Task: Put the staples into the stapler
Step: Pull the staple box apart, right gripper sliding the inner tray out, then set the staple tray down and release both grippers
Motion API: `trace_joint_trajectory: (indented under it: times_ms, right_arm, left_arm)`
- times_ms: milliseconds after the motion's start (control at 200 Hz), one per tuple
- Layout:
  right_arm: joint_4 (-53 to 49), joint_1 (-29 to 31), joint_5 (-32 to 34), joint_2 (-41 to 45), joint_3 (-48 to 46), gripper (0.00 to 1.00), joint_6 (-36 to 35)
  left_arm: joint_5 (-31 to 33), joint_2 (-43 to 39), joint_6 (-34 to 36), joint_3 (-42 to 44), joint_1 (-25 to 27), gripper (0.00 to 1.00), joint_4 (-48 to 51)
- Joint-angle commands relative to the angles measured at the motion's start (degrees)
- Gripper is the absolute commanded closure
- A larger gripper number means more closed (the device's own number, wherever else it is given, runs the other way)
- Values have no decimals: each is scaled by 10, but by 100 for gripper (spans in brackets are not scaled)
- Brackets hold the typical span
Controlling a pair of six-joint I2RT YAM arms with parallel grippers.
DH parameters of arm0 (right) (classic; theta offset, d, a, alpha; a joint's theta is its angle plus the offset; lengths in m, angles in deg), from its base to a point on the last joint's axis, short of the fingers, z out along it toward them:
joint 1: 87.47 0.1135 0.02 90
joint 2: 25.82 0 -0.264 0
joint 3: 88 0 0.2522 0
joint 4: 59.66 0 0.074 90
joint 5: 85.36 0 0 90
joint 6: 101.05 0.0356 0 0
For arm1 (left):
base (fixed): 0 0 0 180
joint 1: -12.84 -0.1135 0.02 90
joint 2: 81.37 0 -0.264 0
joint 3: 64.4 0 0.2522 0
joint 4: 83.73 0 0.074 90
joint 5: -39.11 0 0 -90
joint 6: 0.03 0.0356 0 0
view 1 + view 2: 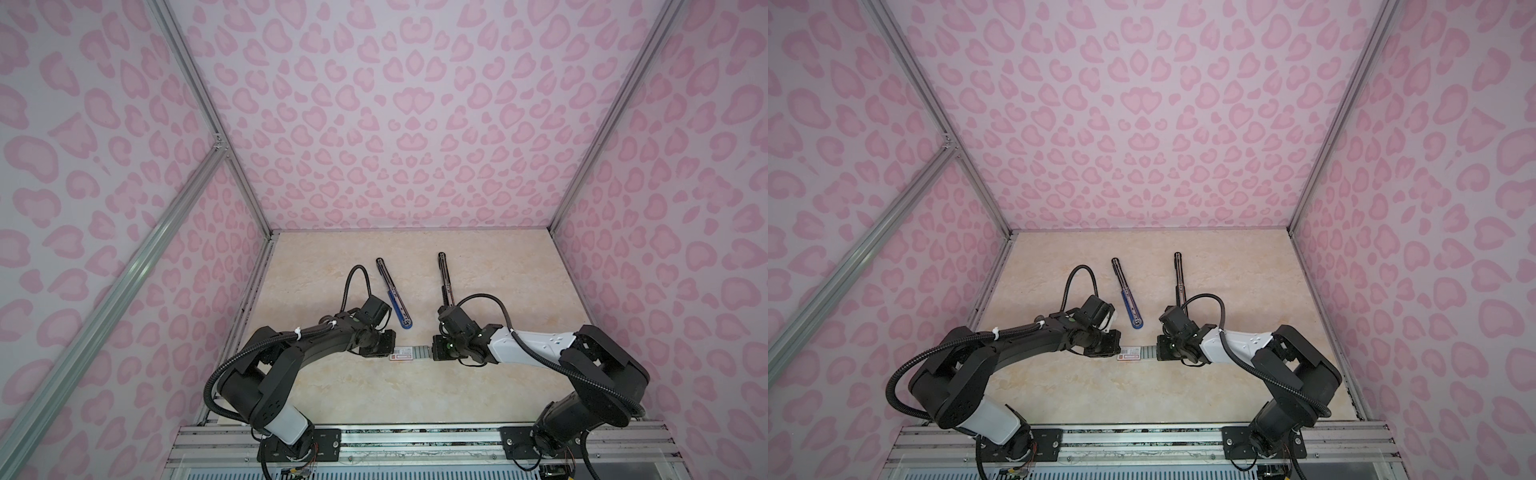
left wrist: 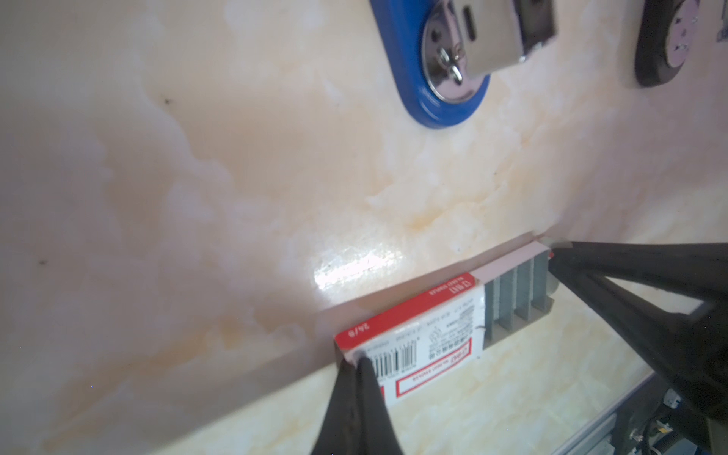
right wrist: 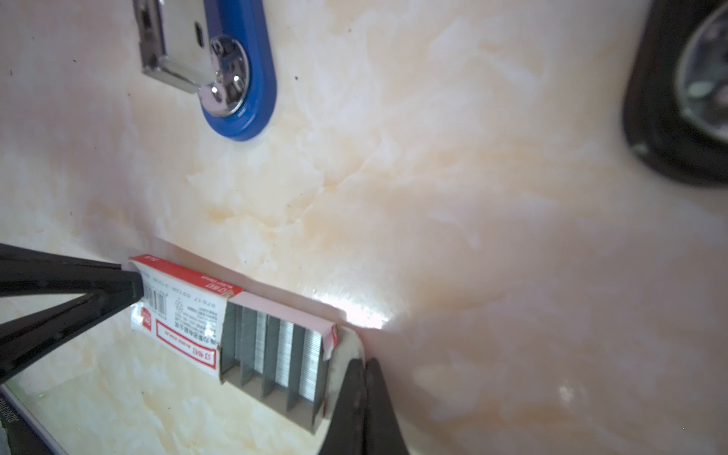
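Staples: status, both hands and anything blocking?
Left hand shut on box sleeve; right hand shut on tray end. Staples in tray, partly drawn out. Blue stapler, black stapler beyond, nothing between.

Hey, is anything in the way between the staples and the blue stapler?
The table between them and the blue stapler is bare. But the staples sit in their tray, partly inside the sleeve. The left fingers pinch the sleeve and the right fingers pinch the tray's end.
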Motion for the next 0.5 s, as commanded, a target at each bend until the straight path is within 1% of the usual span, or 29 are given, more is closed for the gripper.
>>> trace_joint_trajectory:
  times_ms: [0, 500]
  right_arm:
    - [-15, 0, 17, -1, -7, 100, 4]
    - [-14, -1, 24, 3, -13, 100, 11]
  left_arm:
    - [10, -7, 0, 5, -3, 97, 14]
    - [22, -18, 0, 15, -10, 97, 21]
